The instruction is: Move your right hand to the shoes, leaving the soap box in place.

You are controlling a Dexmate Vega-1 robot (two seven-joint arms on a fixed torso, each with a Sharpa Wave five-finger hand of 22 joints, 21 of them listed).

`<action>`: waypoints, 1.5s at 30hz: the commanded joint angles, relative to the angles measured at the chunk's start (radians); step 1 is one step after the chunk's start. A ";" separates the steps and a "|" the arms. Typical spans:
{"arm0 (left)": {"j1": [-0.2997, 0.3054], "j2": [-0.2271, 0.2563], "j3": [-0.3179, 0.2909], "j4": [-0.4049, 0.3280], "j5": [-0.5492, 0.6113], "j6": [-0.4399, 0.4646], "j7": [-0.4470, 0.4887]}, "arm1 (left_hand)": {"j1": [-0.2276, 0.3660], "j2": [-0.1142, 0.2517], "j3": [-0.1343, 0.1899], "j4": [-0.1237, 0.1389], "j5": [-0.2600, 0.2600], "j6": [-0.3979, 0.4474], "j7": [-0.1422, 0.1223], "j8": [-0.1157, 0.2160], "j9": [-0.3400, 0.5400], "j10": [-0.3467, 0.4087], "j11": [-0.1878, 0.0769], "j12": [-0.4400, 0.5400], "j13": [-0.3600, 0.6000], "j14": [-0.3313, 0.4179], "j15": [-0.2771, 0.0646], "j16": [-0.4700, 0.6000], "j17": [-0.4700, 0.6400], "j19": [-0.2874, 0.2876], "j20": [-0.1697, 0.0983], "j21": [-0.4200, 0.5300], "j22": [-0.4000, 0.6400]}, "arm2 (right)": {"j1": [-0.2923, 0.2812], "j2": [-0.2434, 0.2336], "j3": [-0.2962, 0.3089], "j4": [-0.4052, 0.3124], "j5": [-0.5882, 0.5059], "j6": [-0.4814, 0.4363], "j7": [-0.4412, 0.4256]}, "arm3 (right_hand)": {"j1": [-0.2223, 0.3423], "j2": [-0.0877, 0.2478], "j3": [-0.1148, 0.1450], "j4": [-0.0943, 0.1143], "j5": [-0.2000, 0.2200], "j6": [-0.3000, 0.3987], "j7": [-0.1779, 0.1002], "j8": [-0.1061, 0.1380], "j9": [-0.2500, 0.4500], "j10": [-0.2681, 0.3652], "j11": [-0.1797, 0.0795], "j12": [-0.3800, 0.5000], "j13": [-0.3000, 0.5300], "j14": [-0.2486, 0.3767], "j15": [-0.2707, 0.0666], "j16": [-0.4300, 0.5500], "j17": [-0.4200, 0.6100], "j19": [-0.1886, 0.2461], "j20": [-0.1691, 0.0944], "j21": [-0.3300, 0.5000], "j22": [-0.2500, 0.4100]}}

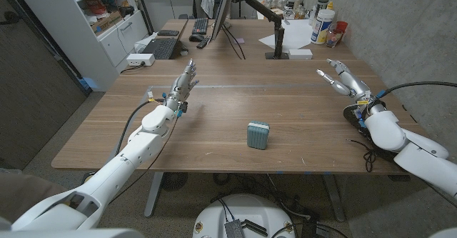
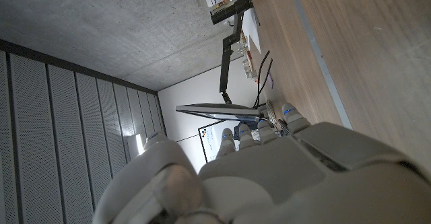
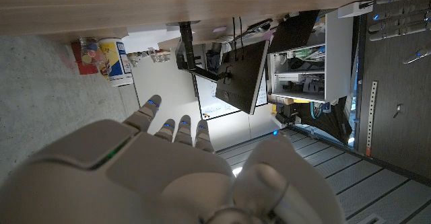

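Sitting near the table's front edge, the soap box (image 1: pixel 258 134) looks like a light, stiff little thing, but it stays put, and I can't spot any shoes, so nothing to grab. Right hand (image 1: pixel 345 80) hovers over the right edge, empty with fingers spread, well apart from the box. Left hand (image 1: pixel 183 86) is raised, empty too; monitor (image 1: pixel 223 8) and bottles (image 1: pixel 323 23) sit far back, nothing blocking.

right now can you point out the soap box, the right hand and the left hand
soap box (image 1: pixel 258 134), head view, middle of its top face
right hand (image 1: pixel 345 80), head view, back of the hand, fingers spread
left hand (image 1: pixel 183 86), head view, middle of the hand, fingers reaching up
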 commanded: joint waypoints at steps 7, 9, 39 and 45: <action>0.004 0.000 -0.007 0.007 -0.005 -0.011 -0.001 | 0.005 0.004 0.001 -0.004 -0.003 0.005 -0.002 0.007 0.003 -0.003 0.003 0.006 0.003 -0.007 -0.001 0.003 0.005 0.003 -0.003 0.004 0.004 | -0.017 -0.022 0.009 -0.027 -0.046 -0.041 0.019 | 0.008 -0.001 0.001 -0.005 -0.004 0.005 -0.005 0.006 0.002 -0.001 -0.003 0.005 0.004 -0.001 -0.010 0.009 0.003 -0.001 0.011 0.003 0.003; 0.003 0.000 -0.007 0.007 -0.006 -0.009 -0.002 | 0.005 0.004 0.001 -0.004 -0.003 0.006 -0.002 0.007 0.003 -0.004 0.000 0.006 0.003 -0.007 -0.002 0.003 0.005 0.003 -0.003 0.004 0.004 | -0.023 -0.032 0.013 -0.029 -0.053 -0.047 0.024 | 0.008 -0.001 0.001 -0.005 -0.004 0.005 -0.005 0.006 0.002 -0.001 -0.004 0.005 0.004 -0.001 -0.010 0.009 0.003 -0.001 0.011 0.003 0.003; -0.010 0.007 -0.004 0.018 -0.005 -0.001 -0.015 | 0.005 0.004 0.001 -0.006 -0.003 0.006 -0.001 0.007 0.003 -0.004 0.003 0.006 0.003 -0.007 0.000 0.004 0.005 0.002 -0.003 0.003 0.004 | -0.122 -0.097 0.088 -0.089 -0.152 -0.159 0.058 | 0.014 0.000 0.003 -0.010 -0.006 0.011 -0.012 0.007 0.002 -0.001 -0.011 0.005 0.004 -0.001 -0.013 0.009 0.002 -0.001 0.014 0.003 0.002; -0.008 0.013 -0.009 0.016 -0.006 -0.003 -0.016 | 0.004 0.004 0.001 -0.006 -0.003 0.007 -0.001 0.007 0.003 -0.006 0.005 0.006 0.003 -0.008 0.000 0.003 0.005 0.002 -0.003 0.003 0.004 | -0.150 -0.109 0.111 -0.100 -0.186 -0.167 0.057 | 0.015 -0.001 0.003 -0.012 -0.006 0.013 -0.012 0.007 0.002 0.001 -0.013 0.006 0.004 0.000 -0.017 0.009 0.002 0.000 0.015 0.004 0.002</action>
